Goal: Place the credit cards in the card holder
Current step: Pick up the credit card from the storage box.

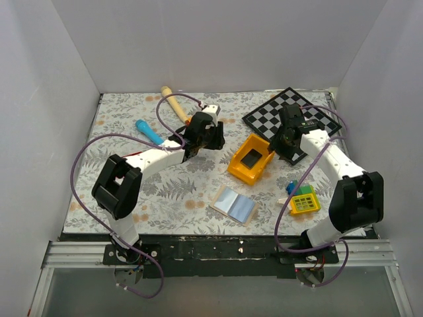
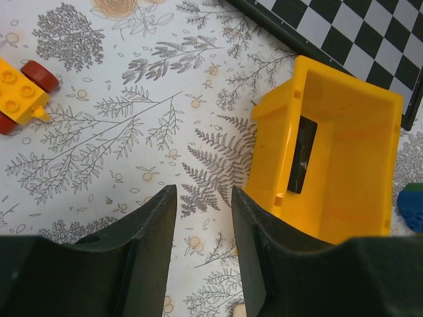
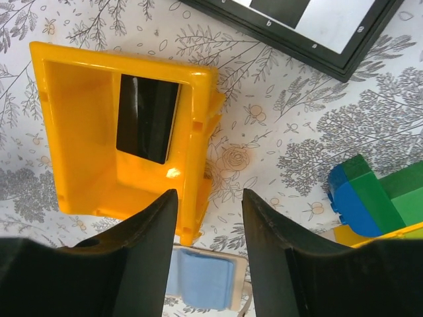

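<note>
A black card lies flat inside the yellow bin; it also shows in the left wrist view and the right wrist view. No red card is in view. The card holder lies open on the table in front of the bin, pale blue lining up; it also shows in the right wrist view. My left gripper is open and empty, above the cloth just left of the bin. My right gripper is open and empty, above the bin's right wall.
A chessboard lies at the back right. A wooden rolling pin and a blue tool lie at the back left. A yellow brick with red wheels sits near the left gripper. Blue and green bricks and a yellow-green block are right of the card holder.
</note>
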`<state>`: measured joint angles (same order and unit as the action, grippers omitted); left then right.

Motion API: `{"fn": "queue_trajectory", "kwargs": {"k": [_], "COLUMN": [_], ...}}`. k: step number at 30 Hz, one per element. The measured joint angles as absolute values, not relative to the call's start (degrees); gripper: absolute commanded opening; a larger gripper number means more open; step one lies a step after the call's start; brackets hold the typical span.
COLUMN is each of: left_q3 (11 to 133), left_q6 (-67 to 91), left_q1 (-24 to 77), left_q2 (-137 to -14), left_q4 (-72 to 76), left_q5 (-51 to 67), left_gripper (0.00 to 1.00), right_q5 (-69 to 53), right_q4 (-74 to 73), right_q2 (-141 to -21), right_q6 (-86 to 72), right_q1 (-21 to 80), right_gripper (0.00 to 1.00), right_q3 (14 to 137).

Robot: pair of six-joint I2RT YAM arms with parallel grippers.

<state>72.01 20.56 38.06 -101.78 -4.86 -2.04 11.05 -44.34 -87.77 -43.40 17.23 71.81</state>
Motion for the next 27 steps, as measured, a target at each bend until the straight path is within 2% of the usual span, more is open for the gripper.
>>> {"fn": "queue_trajectory", "kwargs": {"k": [13, 20, 27], "left_q3": [68.9, 65.43, 63.72], "left_q6": [20.82, 21.91, 22.46], "left_q1": [37.74, 37.71, 37.71], "left_q2": [-101.49, -99.04, -96.25], "left_q4": [-4.91, -4.47, -3.64], "left_q5": [1.61, 1.41, 0.16], "left_gripper": [0.37, 0.35, 0.34], "right_q5": [5.1, 5.21, 5.85], "right_q4": [-40.64, -40.45, -40.27], "right_q2": [-94.26, -94.48, -95.98], "right_q6": [-44.64, -44.12, -43.11], "right_q1": [16.95, 16.95, 16.95], "right_gripper": [0.52, 0.34, 0.27], "right_q3": [71.44, 71.35, 71.35]}}
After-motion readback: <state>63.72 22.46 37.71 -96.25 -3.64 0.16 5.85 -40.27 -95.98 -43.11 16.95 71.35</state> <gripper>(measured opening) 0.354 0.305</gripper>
